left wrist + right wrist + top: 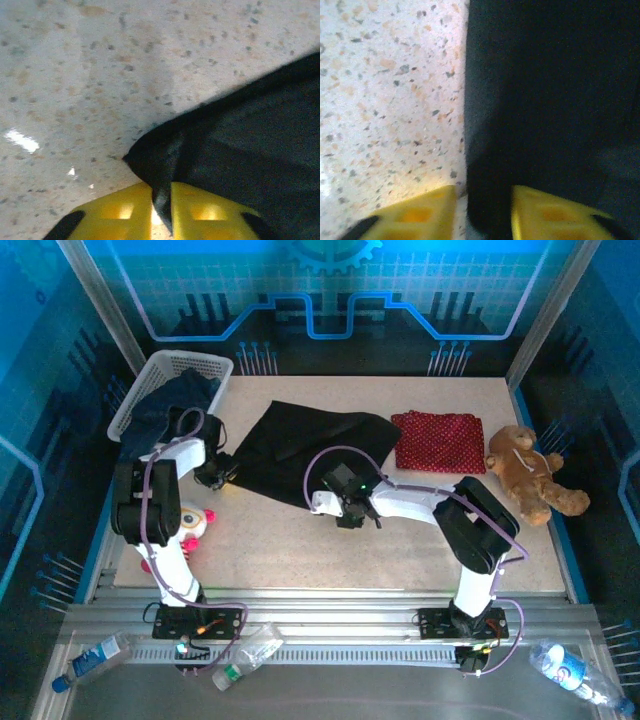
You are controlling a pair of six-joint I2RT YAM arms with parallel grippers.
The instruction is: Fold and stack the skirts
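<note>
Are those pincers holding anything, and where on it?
The left pincer pinches the black skirt at a corner. The right pincer straddles its edge; whether it grips cannot be told.

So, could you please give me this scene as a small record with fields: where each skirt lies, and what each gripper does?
black skirt: spread out on the table, in the middle
red dotted skirt: folded, just right of the black one
denim cloth: dark blue, in the white basket, far left corner
left gripper: shut on the black skirt's left corner
right gripper: one finger on each side of the skirt's near edge; a tight grip cannot be told
other things: teddy bear at the right; plush toy by the left arm
</note>
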